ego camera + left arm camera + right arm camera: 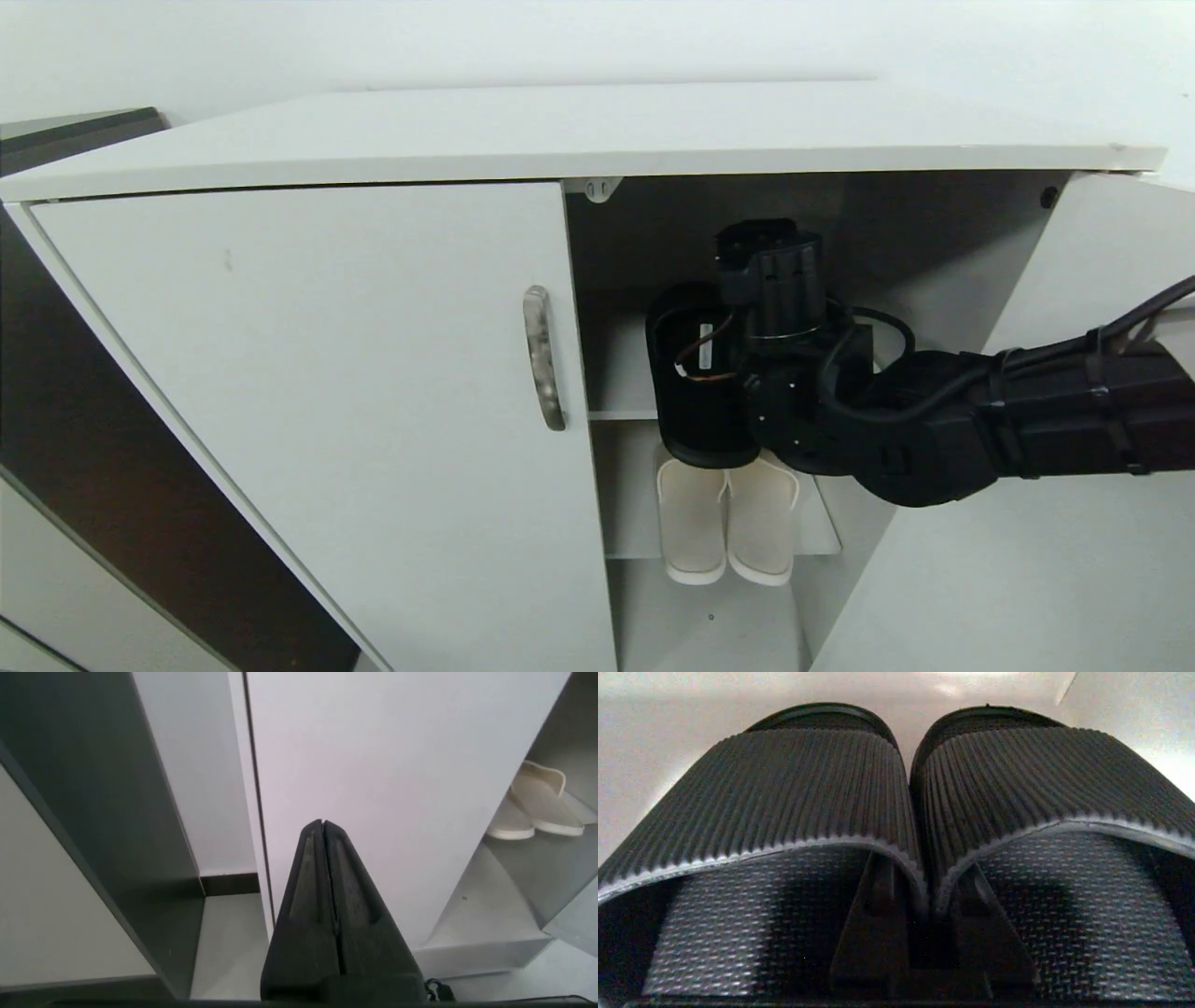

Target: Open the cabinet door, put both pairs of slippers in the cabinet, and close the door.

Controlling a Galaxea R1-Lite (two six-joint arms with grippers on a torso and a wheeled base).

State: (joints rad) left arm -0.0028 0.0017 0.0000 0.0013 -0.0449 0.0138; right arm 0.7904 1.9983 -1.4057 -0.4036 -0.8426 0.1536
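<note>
The right pincer is pinching the black slippers, one beside the other. They are in the middle of the head picture, inside the cabinet, by the upper shelf. The white slippers lie on the lower shelf, just under the black ones. The right door is open at the lower right. The left door is shut. The left pincer is pressed together and holds nothing.
</note>
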